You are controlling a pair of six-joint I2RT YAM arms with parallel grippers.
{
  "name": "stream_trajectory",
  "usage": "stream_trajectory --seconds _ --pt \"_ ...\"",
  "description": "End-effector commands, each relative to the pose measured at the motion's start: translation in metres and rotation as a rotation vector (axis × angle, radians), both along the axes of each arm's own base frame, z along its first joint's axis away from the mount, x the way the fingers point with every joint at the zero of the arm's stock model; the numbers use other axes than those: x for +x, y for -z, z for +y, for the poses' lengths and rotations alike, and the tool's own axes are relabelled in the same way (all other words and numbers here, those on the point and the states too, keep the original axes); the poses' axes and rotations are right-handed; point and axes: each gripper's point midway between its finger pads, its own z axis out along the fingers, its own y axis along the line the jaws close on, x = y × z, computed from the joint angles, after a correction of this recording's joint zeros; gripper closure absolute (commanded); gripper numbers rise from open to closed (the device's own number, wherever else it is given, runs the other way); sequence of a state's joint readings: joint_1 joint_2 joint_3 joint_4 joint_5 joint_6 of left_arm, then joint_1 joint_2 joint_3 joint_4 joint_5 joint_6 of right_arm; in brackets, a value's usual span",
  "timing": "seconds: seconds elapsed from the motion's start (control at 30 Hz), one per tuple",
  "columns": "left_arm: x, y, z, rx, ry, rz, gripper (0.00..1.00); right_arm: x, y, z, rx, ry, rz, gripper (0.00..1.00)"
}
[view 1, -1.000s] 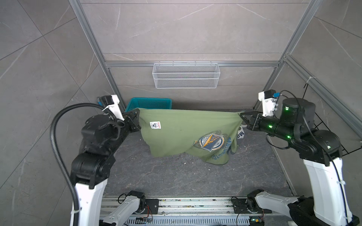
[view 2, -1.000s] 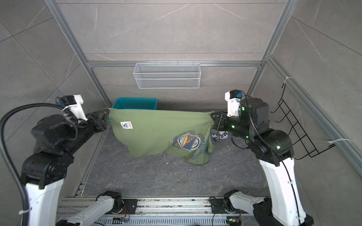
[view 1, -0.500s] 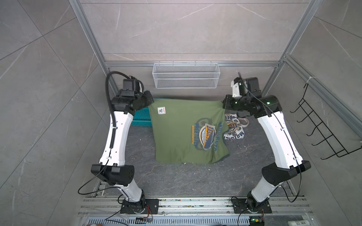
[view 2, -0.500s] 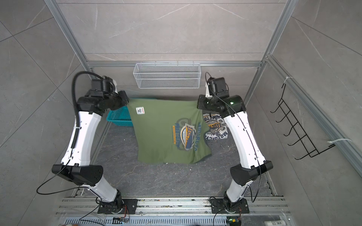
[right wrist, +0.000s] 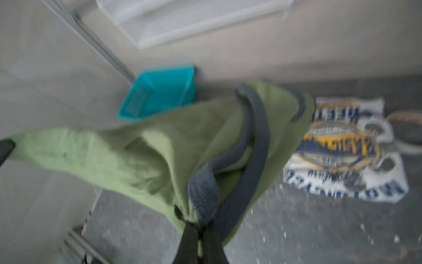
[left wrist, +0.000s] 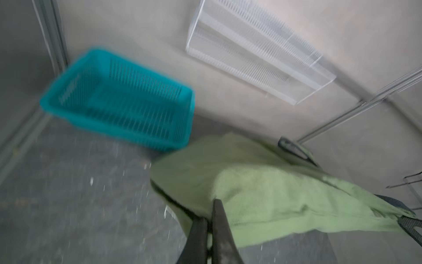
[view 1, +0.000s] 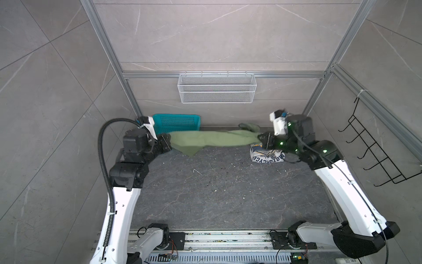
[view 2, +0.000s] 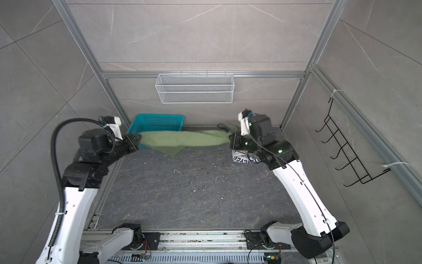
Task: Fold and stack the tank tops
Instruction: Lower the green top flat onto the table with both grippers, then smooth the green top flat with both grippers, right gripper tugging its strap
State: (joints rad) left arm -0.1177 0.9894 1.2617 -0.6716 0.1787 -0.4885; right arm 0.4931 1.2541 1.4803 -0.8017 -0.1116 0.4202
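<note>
olive tank top (view 1: 212,138) stretched between left fingers (left wrist: 220,230) and right fingers (right wrist: 189,242), both clamped on it, along counter (view 1: 228,194) far edge. white tank top (view 1: 266,156) folded near far-right corner.

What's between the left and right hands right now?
The olive green tank top, stretched from the left hand to the right hand, each shut on one end. Both top views show it.

The left arm (view 1: 121,205) and right arm (view 1: 338,182) are built of glossy white shells joined by black joint housings. A black ribbed hose (view 1: 104,169) is run along the left arm, and green lights (view 1: 281,143) are lit on the right arm's wrist. The left gripper (view 1: 169,143) and right gripper (view 1: 260,138) are black, each topped by a white camera block (view 1: 279,123).
</note>
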Motion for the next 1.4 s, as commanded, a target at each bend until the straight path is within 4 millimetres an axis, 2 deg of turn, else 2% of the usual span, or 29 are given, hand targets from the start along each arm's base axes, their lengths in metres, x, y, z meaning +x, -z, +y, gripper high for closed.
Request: stream_trajectory --seconds 0.0,0.07,0.17,0.27,0.33,0.37,0.47,0.53,0.6,0.7,0.77,0.8,0.93,1.07,1.13,1.23,1.37 --pt "-0.026 0.065 -0.019 -0.141 0.061 0.159 1.00 -0.037 0.074 0.000 0.014 0.026 0.148 1.00" --pt "-0.051 0.125 -0.023 -0.214 0.042 0.330 1.00 -0.063 0.137 -0.014 0.002 0.074 0.270 1.00" --pt "-0.088 0.191 -0.028 -0.334 -0.013 0.503 1.00 -0.098 0.211 -0.037 -0.034 0.161 0.425 1.00" --pt "-0.116 0.229 -0.016 -0.385 -0.134 0.569 0.98 -0.123 0.257 -0.038 0.003 0.186 0.559 0.99" --pt "-0.124 0.234 -0.010 -0.412 -0.194 0.543 0.92 -0.130 0.272 -0.034 0.031 0.191 0.604 0.93" --pt "-0.125 0.235 -0.007 -0.429 -0.223 0.523 0.87 -0.131 0.276 -0.034 0.029 0.193 0.616 0.86" --pt "-0.130 0.230 0.006 -0.411 -0.291 0.483 0.55 -0.126 0.269 -0.042 -0.033 0.218 0.607 0.50" --pt "-0.128 0.216 0.012 -0.389 -0.309 0.438 0.50 -0.120 0.252 -0.053 -0.095 0.246 0.565 0.38" --pt "-0.126 0.192 0.025 -0.328 -0.338 0.369 0.47 -0.112 0.231 -0.064 -0.151 0.263 0.500 0.32" --pt "-0.120 0.151 0.038 -0.247 -0.348 0.245 0.46 -0.102 0.206 -0.077 -0.219 0.290 0.423 0.31" --pt "-0.108 0.137 0.030 -0.228 -0.289 0.234 0.46 -0.094 0.197 -0.078 -0.247 0.295 0.391 0.31" --pt "-0.100 0.136 0.019 -0.241 -0.235 0.262 0.46 -0.089 0.194 -0.077 -0.252 0.293 0.383 0.31" --pt "-0.065 0.152 -0.032 -0.284 -0.033 0.369 0.47 -0.063 0.187 -0.050 -0.238 0.230 0.347 0.33" --pt "-0.054 0.177 -0.074 -0.127 0.042 0.406 0.45 -0.034 0.196 -0.029 -0.301 0.214 0.359 0.34" --pt "-0.050 0.198 -0.097 -0.117 0.080 0.444 0.45 -0.018 0.204 -0.014 -0.326 0.197 0.369 0.35" --pt "-0.049 0.232 -0.116 -0.096 0.094 0.506 0.45 0.002 0.216 0.008 -0.357 0.174 0.388 0.37" --pt "-0.053 0.264 -0.118 -0.063 0.068 0.556 0.45 0.026 0.231 0.027 -0.402 0.178 0.404 0.38"
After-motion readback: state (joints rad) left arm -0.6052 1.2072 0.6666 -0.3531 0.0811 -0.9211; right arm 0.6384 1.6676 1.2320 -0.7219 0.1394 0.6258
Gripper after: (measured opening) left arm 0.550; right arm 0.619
